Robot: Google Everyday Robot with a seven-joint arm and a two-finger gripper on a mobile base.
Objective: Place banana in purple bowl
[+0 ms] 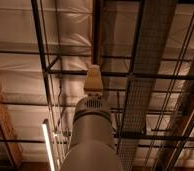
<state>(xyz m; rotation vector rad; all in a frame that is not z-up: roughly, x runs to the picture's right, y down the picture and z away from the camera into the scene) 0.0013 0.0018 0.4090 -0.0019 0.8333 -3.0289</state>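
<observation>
The camera view points up at the ceiling. The banana and the purple bowl are out of view. My arm [90, 140] rises from the bottom centre as a thick grey cylinder. The gripper [93, 79] is the beige piece at its top end, held high against the ceiling beams. Nothing shows in it from this angle.
Dark steel trusses [110, 74] and a wire cable tray [145, 75] cross the ceiling overhead. A lit tube lamp [48, 147] hangs at lower left. A wooden beam [2, 125] runs along the left edge.
</observation>
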